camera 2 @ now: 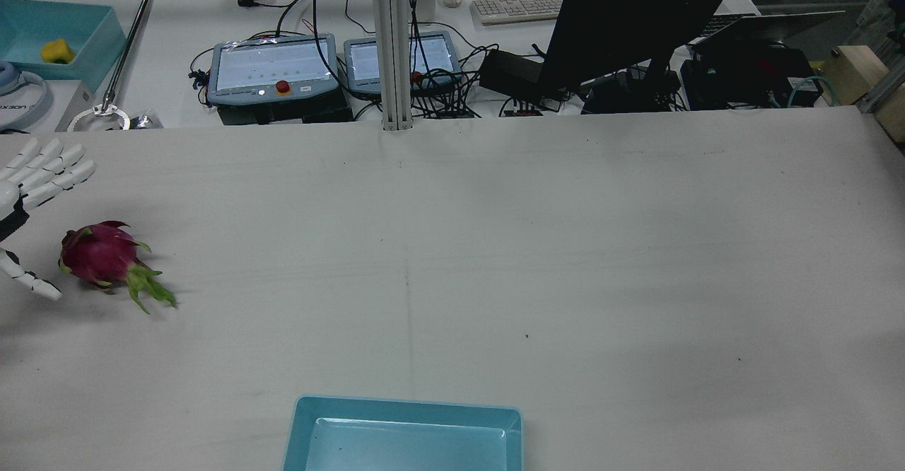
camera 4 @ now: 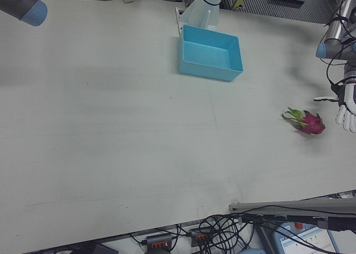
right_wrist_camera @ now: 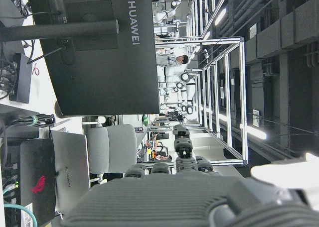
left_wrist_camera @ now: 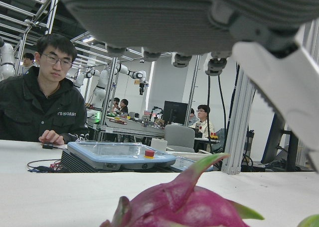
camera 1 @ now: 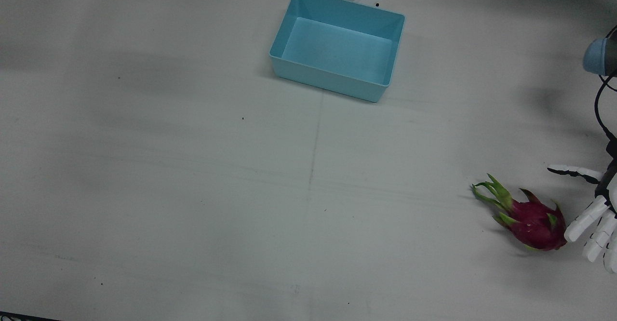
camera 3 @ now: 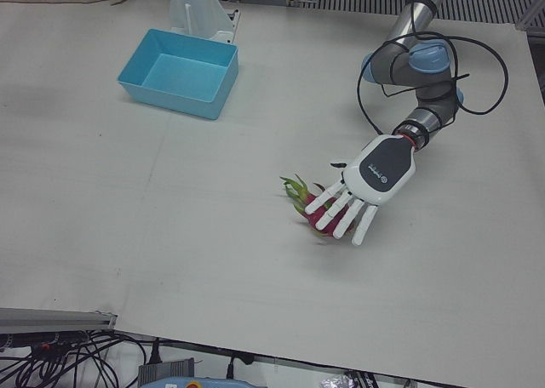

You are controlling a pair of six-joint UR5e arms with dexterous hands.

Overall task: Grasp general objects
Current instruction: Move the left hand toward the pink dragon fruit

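Your left hand (camera 3: 358, 196) hung open, fingers spread, beside the dragon fruit (camera 1: 532, 219) near the table's (camera 1: 193, 191) left edge, not yet gripping. You placed it so, I judge, to close around the fruit's body.

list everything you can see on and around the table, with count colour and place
dragon fruit: 1, magenta with green leafy tips, lying on the table in front of the left hand
bin: 1, light blue, empty, on the table near the arm pedestals
table: 1, off-white, fills the workspace
control tablets: 2, grey-framed, on the far desk beyond the table
monitor: 1, black, on the far desk
keyboard: 1, white, on the far desk
person: 1, dark jacket, seated at the far desk
left hand: 1, white and grey, fingers spread, just by the dragon fruit
right hand: 1, its grey palm, fingers and thumb show, in its own camera
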